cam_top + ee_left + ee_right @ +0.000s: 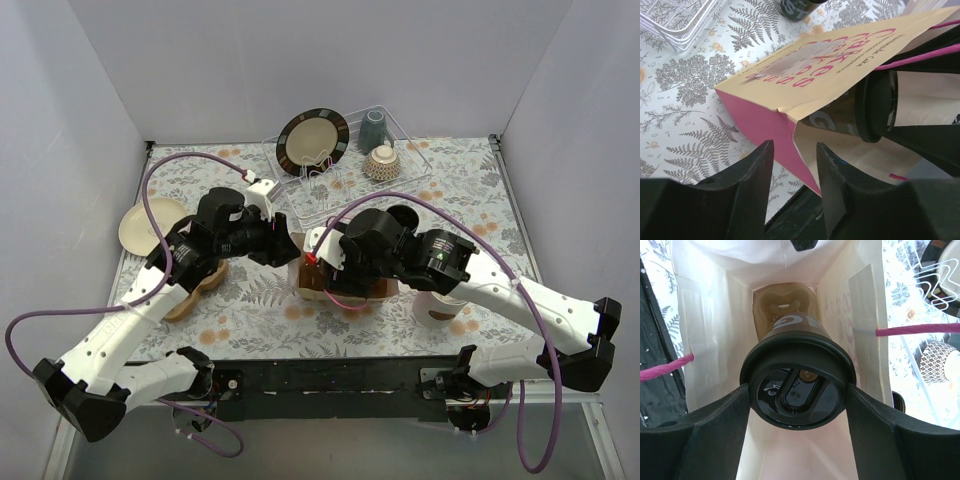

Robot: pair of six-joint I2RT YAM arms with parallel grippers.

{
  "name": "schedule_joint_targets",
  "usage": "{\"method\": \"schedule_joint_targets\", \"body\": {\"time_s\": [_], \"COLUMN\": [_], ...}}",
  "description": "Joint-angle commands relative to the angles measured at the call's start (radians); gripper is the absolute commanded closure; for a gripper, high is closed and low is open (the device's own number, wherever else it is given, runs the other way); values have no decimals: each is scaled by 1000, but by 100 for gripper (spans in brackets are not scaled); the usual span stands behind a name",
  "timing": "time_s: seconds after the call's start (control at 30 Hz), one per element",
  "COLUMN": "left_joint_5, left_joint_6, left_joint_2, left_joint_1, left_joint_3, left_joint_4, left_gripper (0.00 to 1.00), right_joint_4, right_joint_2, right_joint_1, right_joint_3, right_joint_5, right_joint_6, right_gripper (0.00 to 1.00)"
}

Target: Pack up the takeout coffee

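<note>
A tan paper bag with pink sides and pink cord handles stands mid-table; it also shows in the left wrist view. My right gripper is shut on a black lidded coffee cup and holds it inside the bag's mouth, above a brown moulded carrier at the bottom. The same cup shows through the opening in the left wrist view. My left gripper is open at the bag's left rim, with the pink edge between its fingertips. A second black cup stands beyond the bag.
A clear dish rack at the back holds a dark-rimmed plate, a grey-blue mug and a patterned bowl. A cream plate lies at the left. A white cup stands under my right arm.
</note>
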Motion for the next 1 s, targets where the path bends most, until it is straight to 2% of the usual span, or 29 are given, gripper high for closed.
{"method": "schedule_joint_targets", "body": {"time_s": [0.0,0.07,0.13,0.17,0.23,0.33,0.47,0.57,0.6,0.73,0.9,0.97], "left_joint_5": [22,3,-42,-91,-113,-124,-112,-109,-104,-57,-11,18], "left_joint_6": [-18,1,51,68,128,170,176,158,154,136,160,182], "left_joint_2": [-1,-22,-36,-57,-84,-91,-110,-124,-119,-116,-191,-191], "left_joint_1": [2,2,1,2,2,2,2,2,2,2,2,2], "left_joint_3": [-8,-34,-44,-57,-88,-106,-106,-137,-139,-186,-257,-263], "left_joint_4": [8,53,89,111,210,277,309,308,295,266,300,280], "left_gripper": [82,94,100,100,100,100,100,100,100,100,100,100], "right_joint_4": [57,64,64,58,70,83,40,76,106,263,314,316], "right_joint_2": [6,13,24,27,26,45,121,113,87,36,59,81], "right_joint_1": [11,10,10,10,10,11,8,7,7,-19,-62,-73], "right_joint_3": [20,31,47,50,37,52,173,100,18,-100,-132,-86], "right_joint_5": [37,69,96,98,109,122,159,162,162,120,144,152], "right_joint_6": [-19,-39,-75,-91,-146,-203,-228,-262,-271,-329,-397,-417], "right_gripper": [56,56,55,55,54,54,54,55,55,55,55,55]}}
